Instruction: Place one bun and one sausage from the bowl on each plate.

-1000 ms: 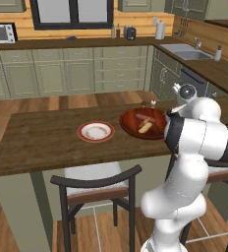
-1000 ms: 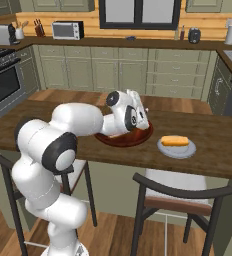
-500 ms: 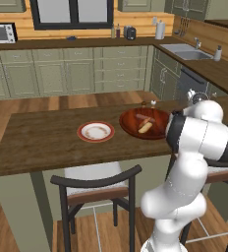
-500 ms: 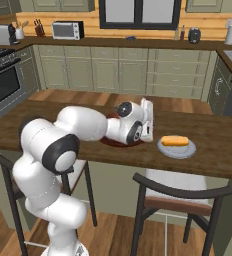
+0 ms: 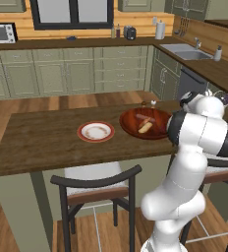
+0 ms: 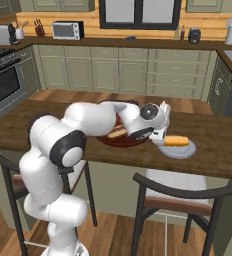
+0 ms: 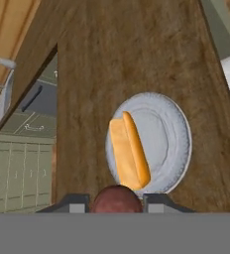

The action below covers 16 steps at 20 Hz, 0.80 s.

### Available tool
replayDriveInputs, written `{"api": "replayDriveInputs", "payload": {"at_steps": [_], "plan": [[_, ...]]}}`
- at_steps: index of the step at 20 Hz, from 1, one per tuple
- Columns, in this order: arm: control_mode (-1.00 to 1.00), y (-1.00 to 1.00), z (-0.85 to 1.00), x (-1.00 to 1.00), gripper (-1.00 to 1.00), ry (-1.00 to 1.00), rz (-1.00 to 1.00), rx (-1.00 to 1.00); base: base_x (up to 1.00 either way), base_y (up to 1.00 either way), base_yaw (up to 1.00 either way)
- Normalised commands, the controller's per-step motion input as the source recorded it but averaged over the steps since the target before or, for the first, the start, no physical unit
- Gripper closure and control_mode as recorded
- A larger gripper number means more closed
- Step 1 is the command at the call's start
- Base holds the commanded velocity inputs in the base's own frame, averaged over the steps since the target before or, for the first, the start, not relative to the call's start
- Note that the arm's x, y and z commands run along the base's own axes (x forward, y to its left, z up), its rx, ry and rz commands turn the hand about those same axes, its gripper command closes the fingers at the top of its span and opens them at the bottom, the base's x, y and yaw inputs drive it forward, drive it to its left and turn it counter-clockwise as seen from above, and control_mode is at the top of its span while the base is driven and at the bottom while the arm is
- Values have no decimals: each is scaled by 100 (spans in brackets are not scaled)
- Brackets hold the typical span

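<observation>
In the hand view, my gripper (image 7: 117, 202) is shut on a reddish-brown sausage (image 7: 117, 197), whose rounded end shows between the fingertips. It hangs just above the near edge of the pale grey plate (image 7: 161, 141), where one bun (image 7: 129, 155) lies. From the right base view the gripper (image 6: 160, 136) sits at the left rim of that grey plate (image 6: 184, 151), beside its bun (image 6: 176, 141). The reddish-brown bowl (image 5: 127, 126) holds another sausage (image 5: 144, 118) and a bun (image 5: 145, 127). Left of it is the red-rimmed cream plate (image 5: 95, 131), with nothing on it.
All of this stands on a dark wooden island counter (image 5: 42, 142). Two chairs are tucked under its near edge, a chair (image 5: 94, 184) on the left and a chair (image 6: 180, 197) below the grey plate. My own arm (image 5: 202, 130) hides the grey plate in the left base view.
The arm has swung from above the bowl to the right, carrying the sausage to the edge of the grey plate. Bowl and both plates have stayed put.
</observation>
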Motion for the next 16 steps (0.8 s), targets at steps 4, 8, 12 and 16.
{"api": "replayDriveInputs", "payload": {"at_steps": [4,8,12,16], "plan": [[-100,-48,-1,0,100,3,4,3,0,0,0],[-100,-29,-2,0,100,1,3,0,0,0,0],[-100,-9,0,-12,100,0,0,0,0,0,0],[-100,-8,-1,-1,100,1,0,0,0,0,0]]}}
